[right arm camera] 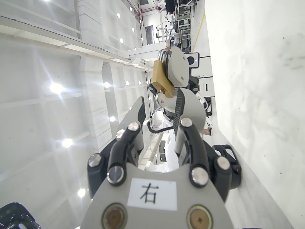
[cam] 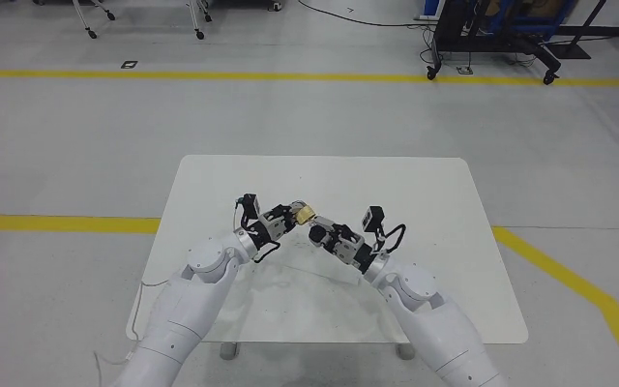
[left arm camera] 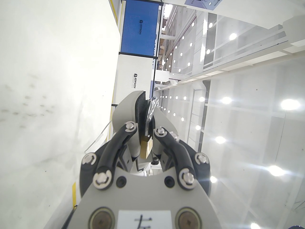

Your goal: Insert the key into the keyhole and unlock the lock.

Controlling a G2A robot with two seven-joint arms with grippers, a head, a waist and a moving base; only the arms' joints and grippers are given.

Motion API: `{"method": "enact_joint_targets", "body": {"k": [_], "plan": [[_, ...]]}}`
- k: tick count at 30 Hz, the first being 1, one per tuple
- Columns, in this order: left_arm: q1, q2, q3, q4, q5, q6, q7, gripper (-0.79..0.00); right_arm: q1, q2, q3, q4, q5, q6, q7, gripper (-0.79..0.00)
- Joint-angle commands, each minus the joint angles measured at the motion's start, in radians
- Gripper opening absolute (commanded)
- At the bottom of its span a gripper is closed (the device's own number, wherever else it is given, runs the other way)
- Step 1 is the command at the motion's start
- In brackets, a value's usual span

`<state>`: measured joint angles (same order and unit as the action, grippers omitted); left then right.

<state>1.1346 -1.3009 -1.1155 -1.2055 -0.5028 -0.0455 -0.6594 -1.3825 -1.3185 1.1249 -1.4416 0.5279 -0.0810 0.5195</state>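
A brass padlock (cam: 304,211) hangs in the air over the middle of the white table (cam: 426,193). My left gripper (cam: 293,217) is shut on it: the silver shackle (left arm camera: 152,104) sits between the fingers and the brass body (left arm camera: 145,147) lies toward the palm. In the right wrist view the padlock (right arm camera: 162,77) has a silver key (right arm camera: 163,100) at its lower end, apparently in the keyhole. My right gripper (right arm camera: 162,98) is open around the key's round head, which lies close to one pad (right arm camera: 178,107) and apart from the other finger.
Both arms meet above the table's centre, a little off its surface. Yellow floor lines run beyond the table's far and side edges, and a wheeled rack (cam: 503,39) stands far back on the right.
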Motion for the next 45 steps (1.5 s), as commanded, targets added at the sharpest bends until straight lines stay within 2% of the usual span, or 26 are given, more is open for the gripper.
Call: {"method": "enact_joint_targets", "body": {"k": [1, 3, 11, 21, 26, 31, 34, 41, 44, 45], "plan": [[0.001, 0.0, -0.001, -0.002, 0.002, 0.0, -0.002, -0.785, 0.002, -0.001, 0.0, 0.005, 0.003, 0.003, -0.009, -0.653], [0.002, 0.001, -0.002, -0.003, 0.007, 0.0, 0.0, -0.785, 0.002, -0.001, -0.002, 0.007, 0.003, 0.003, -0.011, -0.739], [0.004, 0.0, 0.002, -0.011, 0.02, 0.002, 0.0, -0.785, 0.001, -0.003, -0.009, 0.006, 0.002, 0.011, -0.02, -0.785], [0.009, 0.002, -0.001, -0.023, 0.038, -0.011, -0.003, -0.785, 0.003, -0.008, -0.014, 0.01, 0.048, 0.031, -0.027, -0.785], [0.011, 0.002, 0.002, -0.029, 0.054, -0.02, -0.003, -0.785, 0.009, -0.016, -0.012, 0.043, 0.205, 0.074, 0.036, -0.785], [0.014, 0.003, 0.0, -0.035, 0.064, -0.032, 0.003, -0.785, 0.039, -0.024, 0.006, 0.13, 0.425, 0.164, 0.151, -0.785], [0.017, 0.003, -0.001, -0.041, 0.071, -0.043, 0.006, -0.785, 0.055, -0.028, 0.008, 0.17, 0.492, 0.213, 0.183, -0.785], [0.021, 0.004, -0.001, -0.05, 0.095, -0.058, 0.009, -0.785, 0.076, -0.032, 0.009, 0.216, 0.552, 0.248, 0.23, -0.785], [0.024, 0.004, 0.0, -0.054, 0.097, -0.063, 0.01, -0.785, 0.081, -0.031, 0.011, 0.221, 0.53, 0.229, 0.218, -0.785], [0.025, 0.004, -0.001, -0.054, 0.096, -0.064, 0.01, -0.785, 0.081, -0.031, 0.011, 0.216, 0.512, 0.216, 0.212, -0.656]]}}
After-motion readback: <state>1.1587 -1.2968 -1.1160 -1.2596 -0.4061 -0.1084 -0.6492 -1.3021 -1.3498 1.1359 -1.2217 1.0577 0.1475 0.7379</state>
